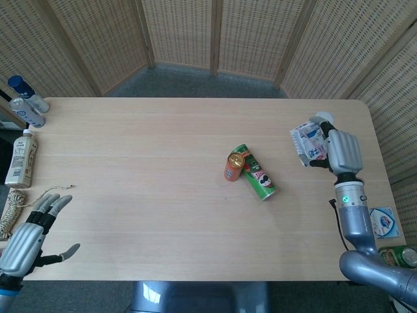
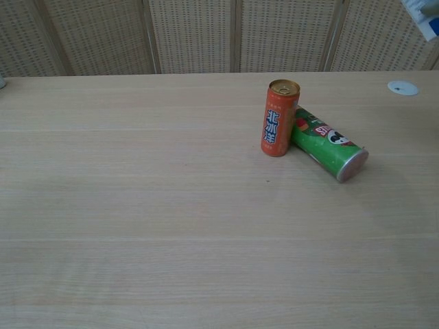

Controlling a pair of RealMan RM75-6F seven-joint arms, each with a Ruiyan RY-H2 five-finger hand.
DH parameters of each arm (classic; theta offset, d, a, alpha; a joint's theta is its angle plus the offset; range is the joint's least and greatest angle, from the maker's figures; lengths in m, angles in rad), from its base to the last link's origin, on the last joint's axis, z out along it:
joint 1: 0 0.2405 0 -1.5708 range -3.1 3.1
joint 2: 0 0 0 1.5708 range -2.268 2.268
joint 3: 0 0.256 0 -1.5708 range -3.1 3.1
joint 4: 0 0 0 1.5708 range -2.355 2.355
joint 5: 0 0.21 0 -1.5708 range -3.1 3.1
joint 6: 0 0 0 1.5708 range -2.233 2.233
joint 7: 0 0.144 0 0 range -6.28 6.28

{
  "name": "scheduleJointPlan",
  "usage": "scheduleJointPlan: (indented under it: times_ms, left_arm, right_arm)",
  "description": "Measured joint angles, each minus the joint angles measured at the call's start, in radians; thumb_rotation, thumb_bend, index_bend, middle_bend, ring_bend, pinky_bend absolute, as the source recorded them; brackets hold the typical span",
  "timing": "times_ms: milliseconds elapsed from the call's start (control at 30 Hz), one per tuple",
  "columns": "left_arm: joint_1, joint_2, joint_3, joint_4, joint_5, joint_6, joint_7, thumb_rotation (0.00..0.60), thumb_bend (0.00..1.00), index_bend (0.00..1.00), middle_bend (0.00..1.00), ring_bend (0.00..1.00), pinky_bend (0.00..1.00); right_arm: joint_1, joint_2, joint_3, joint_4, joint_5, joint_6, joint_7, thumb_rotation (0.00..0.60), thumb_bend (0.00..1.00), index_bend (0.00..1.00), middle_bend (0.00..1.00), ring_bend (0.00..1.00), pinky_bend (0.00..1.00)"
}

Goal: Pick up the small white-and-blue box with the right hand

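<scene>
2 hands show in the head view. The right hand sits over the right part of the light wooden table, fingers wrapped around the small white-and-blue box, which it holds raised above the tabletop, near the right end. The box's long axis runs from upper left to lower right in this view, tilted, with its printed face turned toward the camera. The left hand hangs at the table's near left corner, fingers spread apart and holding nothing.

Count on the table, head view: 1 upright orange drink can; 1 green cylindrical snack tube lying on its side, touching the can; 1 small white round disc near the far right corner, partly behind the box. At the left edge: 1 bottle with a blue cap, 1 bottle with a pale cap, 1 beige-labelled bottle, 1 coil of twine. By the right edge: 1 white-and-blue packet and 1 green can.

Chest view: 1 orange can upright, 1 green tube lying against it with its silver end toward the camera, 1 white disc. Only a corner of the white-and-blue box shows at the top right edge; its orientation cannot be told here. Neither hand shows in this view.
</scene>
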State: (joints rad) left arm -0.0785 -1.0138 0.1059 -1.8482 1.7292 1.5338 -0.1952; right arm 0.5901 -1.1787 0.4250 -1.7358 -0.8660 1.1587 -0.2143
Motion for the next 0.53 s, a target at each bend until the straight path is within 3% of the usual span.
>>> scheduleJointPlan:
  times_ms: [533]
  left_arm:
    - [0.018, -0.006, 0.007, 0.030, 0.004, 0.010, -0.029, 0.566, 0.27, 0.07, 0.13, 0.00, 0.00]
  right_arm:
    - [0.003, -0.005, -0.005, -0.007, -0.014, 0.029, 0.022, 0.600, 0.28, 0.41, 0.60, 0.71, 0.85]
